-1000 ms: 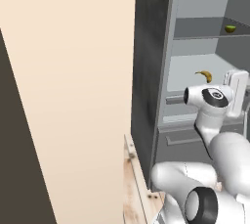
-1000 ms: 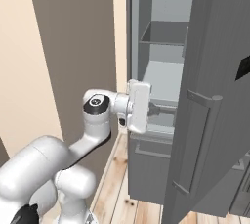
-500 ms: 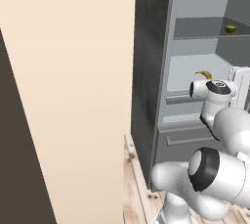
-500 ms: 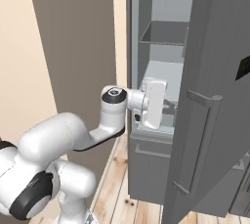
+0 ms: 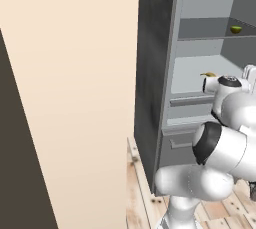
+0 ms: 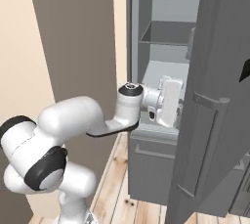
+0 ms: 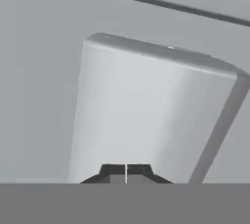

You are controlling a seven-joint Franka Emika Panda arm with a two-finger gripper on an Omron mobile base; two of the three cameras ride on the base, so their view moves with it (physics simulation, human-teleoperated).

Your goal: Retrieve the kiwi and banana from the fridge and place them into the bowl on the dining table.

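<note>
The tall dark-grey brushed fridge (image 5: pixel 152 73) stands open, its pale grey shelves showing. Over the last second the white arm has swung its hand to the right, pushing the fridge door a little wider from the inside, at about the level of the middle shelf; a moment ago the hand hung outside, in front of that shelf. This suggests the door is being pushed further open, with nothing picked up yet.

In the hand view, the tool (image 7: pixel 126 169) has its two dark tips pressed together, holding nothing. It faces the pale grey inner side of the fridge door.

The small curved yellow banana (image 5: pixel 209 74) lies on the middle shelf, just beside the arm's wrist in the left base view and partly hidden behind it. How near the tool's tips are to it cannot be told. The small rounded yellow-green kiwi (image 5: pixel 235 29) sits on the shelf above, towards the back, well apart from the hand.

The tool would probably need to open before it can take either fruit.
</note>
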